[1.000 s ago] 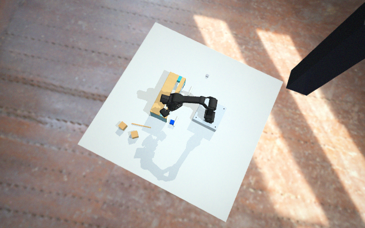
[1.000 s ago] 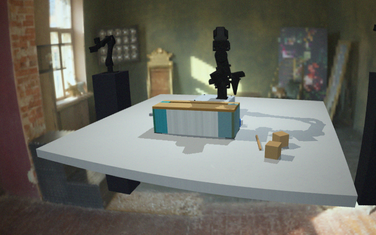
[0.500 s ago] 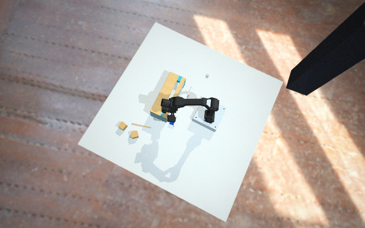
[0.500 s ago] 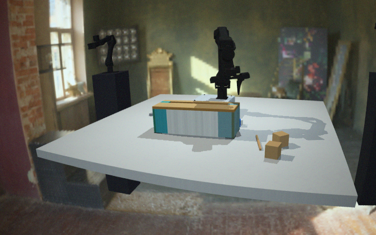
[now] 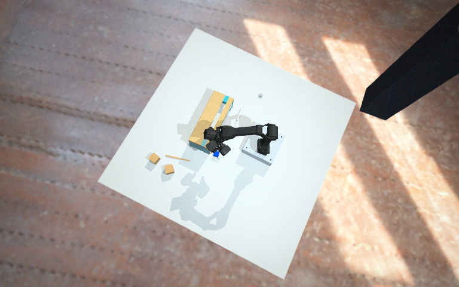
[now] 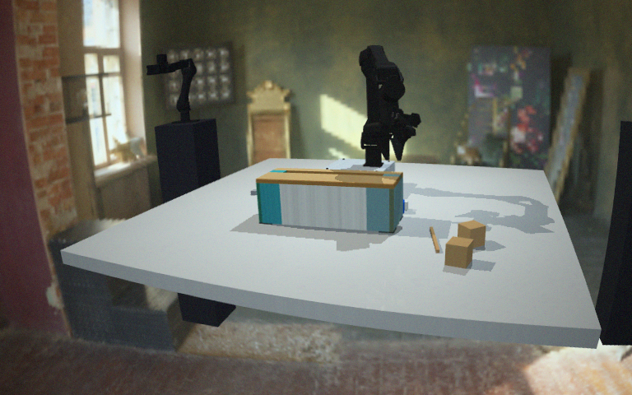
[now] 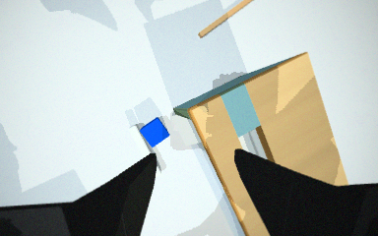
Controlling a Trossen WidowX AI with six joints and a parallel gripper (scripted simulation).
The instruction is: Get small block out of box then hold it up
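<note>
The small blue block (image 5: 216, 154) (image 7: 155, 132) is outside the box, on the table just beyond one end of the box's long side, touching or very near a thin pale strip. The wood-topped box (image 5: 205, 116) (image 6: 323, 206) (image 7: 300, 128) stands upright, with teal end panels and a slot in its top. My gripper (image 5: 219, 147) (image 6: 392, 159) (image 7: 195, 156) is open and empty, above table height. In the wrist view one fingertip is just below the block and the other overlaps the box top. The box mostly hides the block in the exterior view.
Two wooden cubes (image 5: 154, 158) (image 5: 169, 169) (image 6: 458, 252) (image 6: 471, 234) and a thin wooden stick (image 5: 177, 158) (image 6: 434, 239) (image 7: 223, 20) lie beyond the box's end. Another pale strip (image 5: 238, 115) lies beside the box. A small grey cube (image 5: 260, 95) lies farther off.
</note>
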